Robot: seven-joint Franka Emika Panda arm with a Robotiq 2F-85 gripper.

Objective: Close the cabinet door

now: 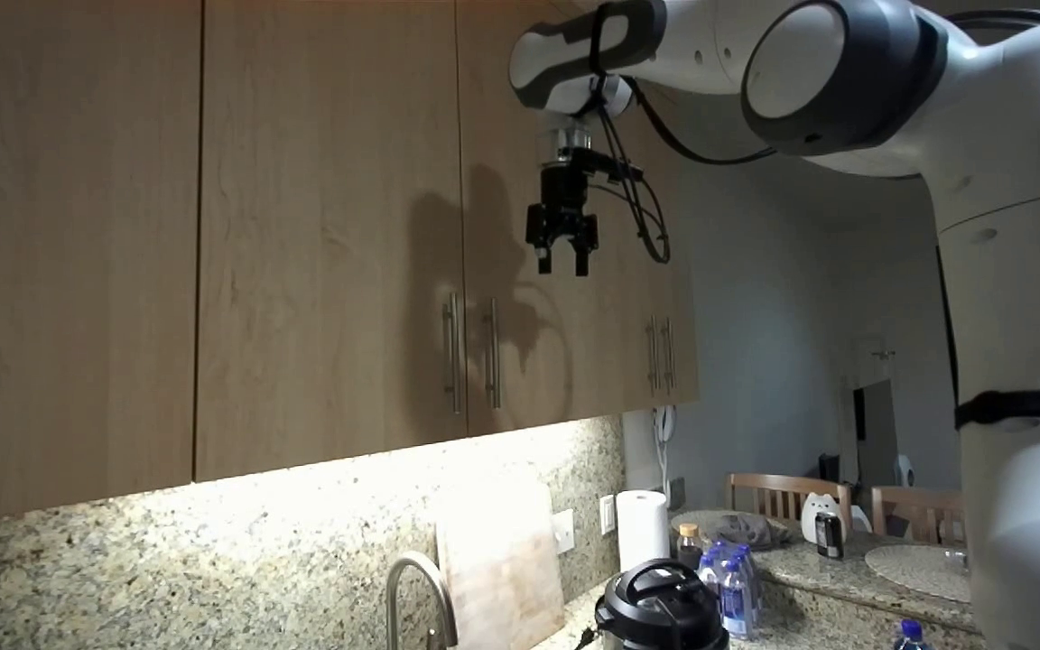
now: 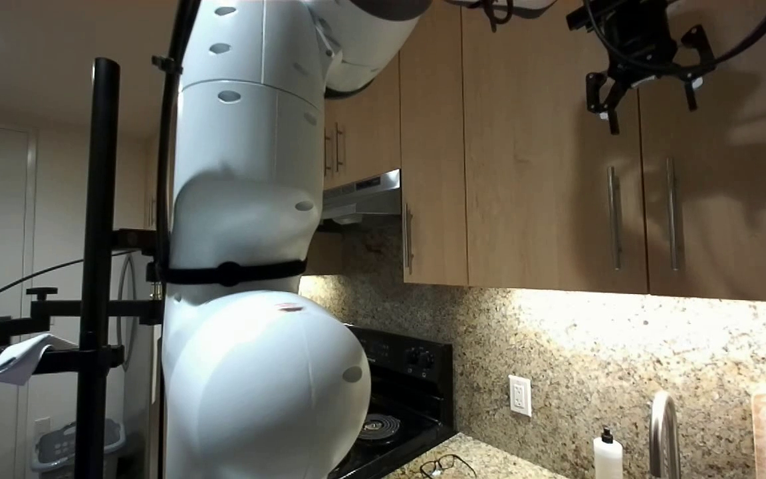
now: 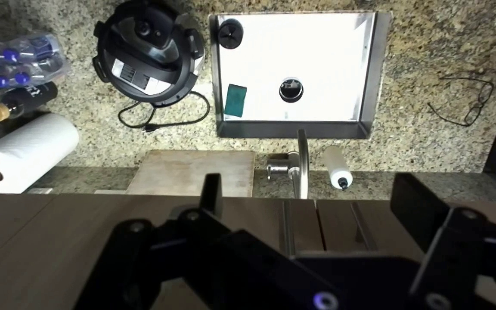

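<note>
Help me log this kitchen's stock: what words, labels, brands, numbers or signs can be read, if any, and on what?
None reads clearly.
Dark bottle: white lettering, too blurred.
Pot label: print too small.
Water bottle labels: too blurred.
Can: any print too small.
Stove panel: any markings too small.

Under-cabinet light bleaches the backsplash (image 1: 321,524), the sink (image 3: 330,58) glares white, and shadow crosses the cabinet door (image 1: 565,334).

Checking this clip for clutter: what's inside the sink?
In the wrist view, the sink holds a green scouring pad and a black slitted disc; a drain shows in its base. Anything beneath pad or disc is covered.
</note>
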